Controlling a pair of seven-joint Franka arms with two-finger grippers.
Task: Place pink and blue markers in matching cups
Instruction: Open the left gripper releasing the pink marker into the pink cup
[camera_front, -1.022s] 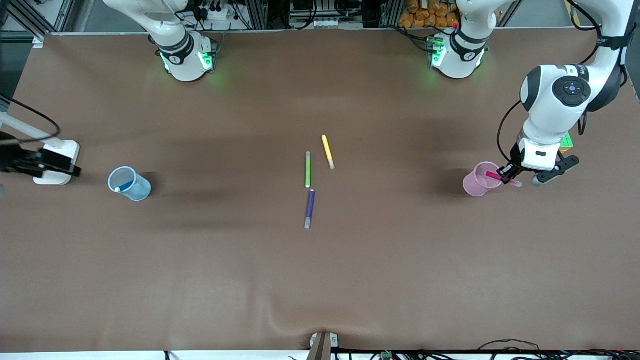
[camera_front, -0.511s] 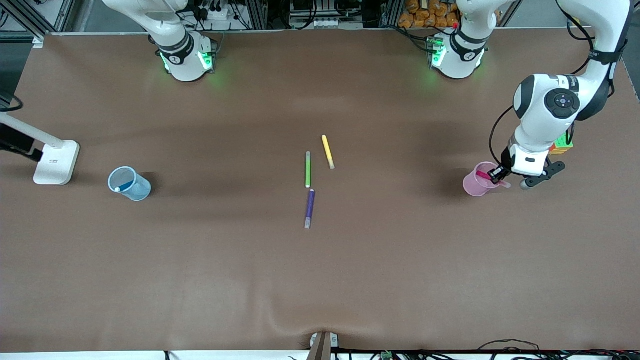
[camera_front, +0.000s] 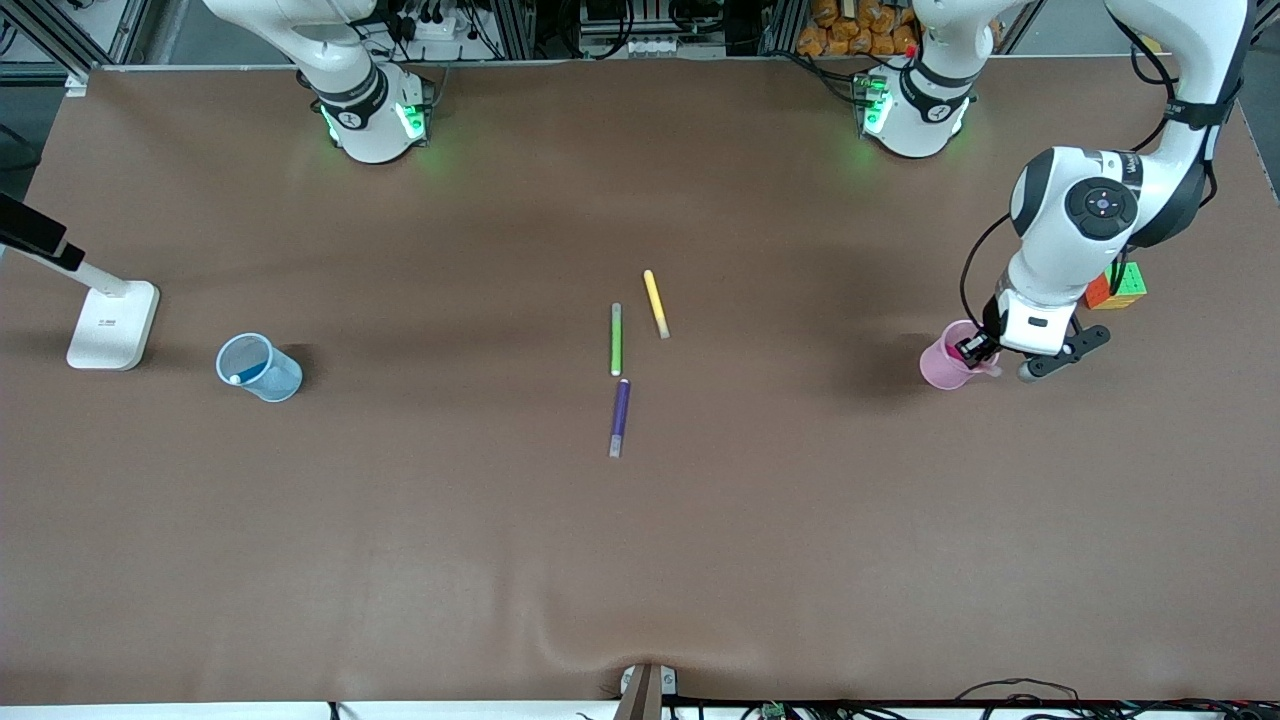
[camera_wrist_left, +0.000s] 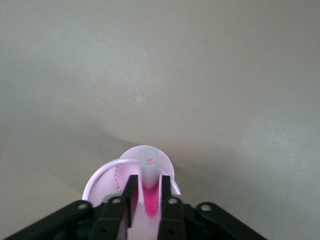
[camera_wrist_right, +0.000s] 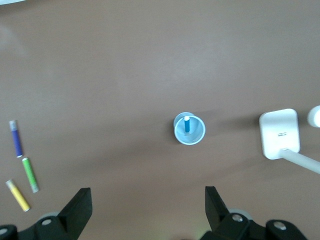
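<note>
My left gripper (camera_front: 972, 348) is shut on the pink marker (camera_wrist_left: 148, 172) and holds it over the mouth of the pale pink cup (camera_front: 940, 370). In the left wrist view the marker stands between the two fingers (camera_wrist_left: 131, 190), with its pale cap end up and its magenta body down inside the cup (camera_wrist_left: 105, 182). The light blue cup (camera_front: 258, 368) stands toward the right arm's end of the table with the blue marker (camera_front: 248, 373) in it. My right gripper (camera_wrist_right: 148, 200) is open and empty, high over the table, looking down on the blue cup (camera_wrist_right: 189, 131) and its marker (camera_wrist_right: 186, 124).
A green marker (camera_front: 616, 339), a yellow marker (camera_front: 656, 303) and a purple marker (camera_front: 620, 415) lie in the middle of the table. A white stand (camera_front: 112, 325) sits beside the blue cup. A colour cube (camera_front: 1118, 287) lies beside the left arm.
My left gripper has carried the pink marker over the pink cup and tipped it down into the mouth. A dark shape at the right arm's end has drawn back toward the view's edge.
</note>
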